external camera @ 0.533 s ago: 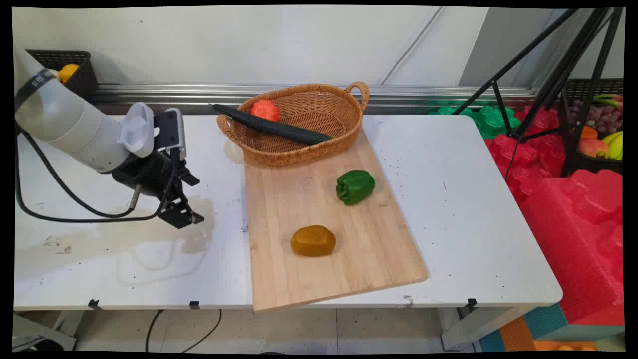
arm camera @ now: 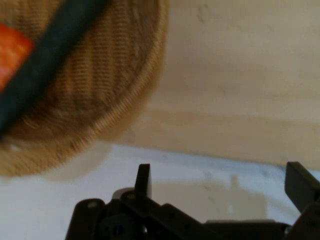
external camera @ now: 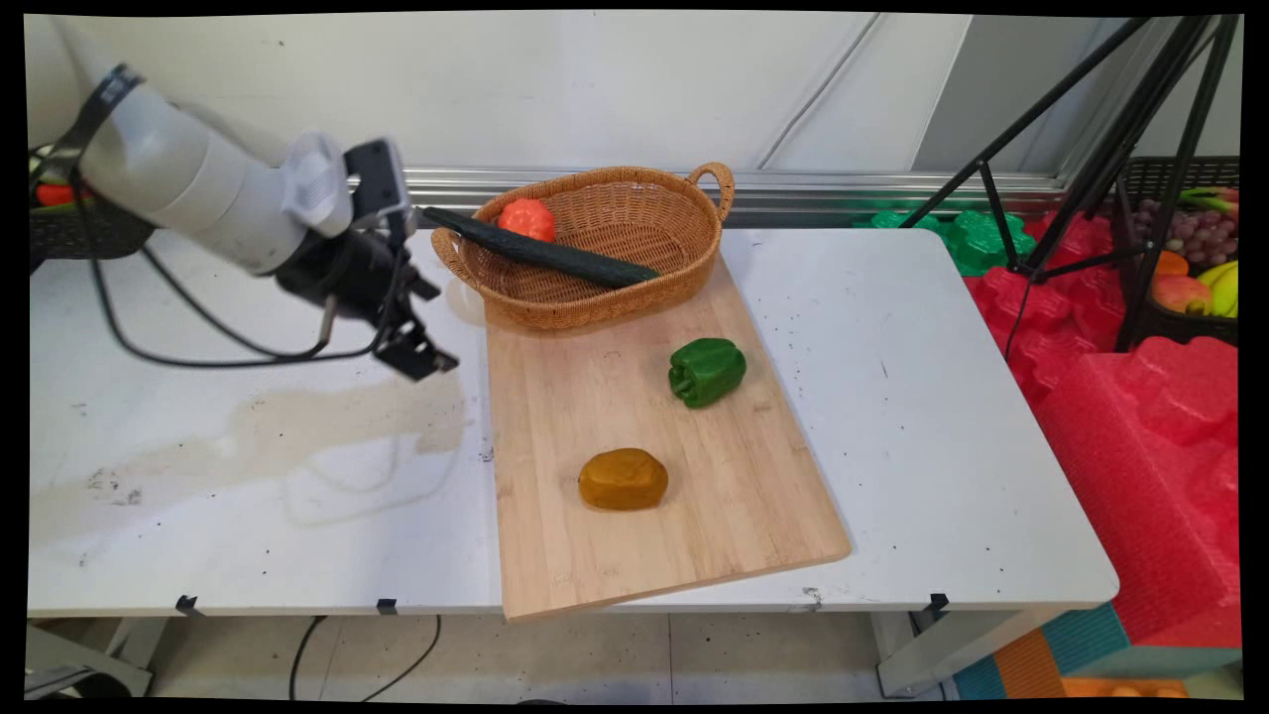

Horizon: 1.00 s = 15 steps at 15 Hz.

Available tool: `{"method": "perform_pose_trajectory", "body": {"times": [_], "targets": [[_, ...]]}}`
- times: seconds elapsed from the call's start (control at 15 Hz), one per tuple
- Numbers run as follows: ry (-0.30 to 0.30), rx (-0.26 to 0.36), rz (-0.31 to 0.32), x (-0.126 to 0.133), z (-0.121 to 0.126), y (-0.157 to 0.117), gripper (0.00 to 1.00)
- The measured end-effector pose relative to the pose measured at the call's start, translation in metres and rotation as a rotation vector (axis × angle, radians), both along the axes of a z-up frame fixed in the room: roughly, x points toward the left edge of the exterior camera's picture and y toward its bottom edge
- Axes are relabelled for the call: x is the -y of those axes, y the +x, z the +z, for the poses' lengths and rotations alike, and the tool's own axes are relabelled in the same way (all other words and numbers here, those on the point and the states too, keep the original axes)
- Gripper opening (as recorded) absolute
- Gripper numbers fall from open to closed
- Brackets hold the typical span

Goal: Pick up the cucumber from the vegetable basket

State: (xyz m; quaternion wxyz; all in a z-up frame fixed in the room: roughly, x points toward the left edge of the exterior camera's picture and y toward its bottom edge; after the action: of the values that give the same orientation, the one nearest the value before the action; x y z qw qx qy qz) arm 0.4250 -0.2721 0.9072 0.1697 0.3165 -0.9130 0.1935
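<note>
Bright, even light; soft arm shadow; hand view blurred.

Setting: robotics lab, tabletop manipulation bench. Evidence: white robot arm (external camera: pixel 198 188) with hanging black cables (external camera: pixel 198 347) over a scuffed white table (external camera: pixel 942 416); black tripod legs (external camera: pixel 1100 149) at right; red moulded foam blocks (external camera: pixel 1140 446) and green ones (external camera: pixel 977 238) stacked beside the table; black mesh crate of plastic fruit (external camera: pixel 1195 248), grapes and bananas visible; bare white wall (external camera: pixel 595 89) with an aluminium rail (external camera: pixel 793 183) behind.
</note>
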Motion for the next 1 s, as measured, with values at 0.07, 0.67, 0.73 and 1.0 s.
{"method": "perform_pose_trajectory", "body": {"times": [0.07, 0.67, 0.73, 1.0], "targets": [[-0.021, 0.000, 0.003, 0.011, 0.005, -0.004, 1.00], [-0.104, 0.075, -0.036, 0.114, 0.016, -0.045, 1.00], [-0.106, 0.090, -0.045, 0.126, 0.014, -0.048, 1.00], [-0.094, 0.157, -0.087, 0.173, 0.003, -0.055, 1.00]]}}
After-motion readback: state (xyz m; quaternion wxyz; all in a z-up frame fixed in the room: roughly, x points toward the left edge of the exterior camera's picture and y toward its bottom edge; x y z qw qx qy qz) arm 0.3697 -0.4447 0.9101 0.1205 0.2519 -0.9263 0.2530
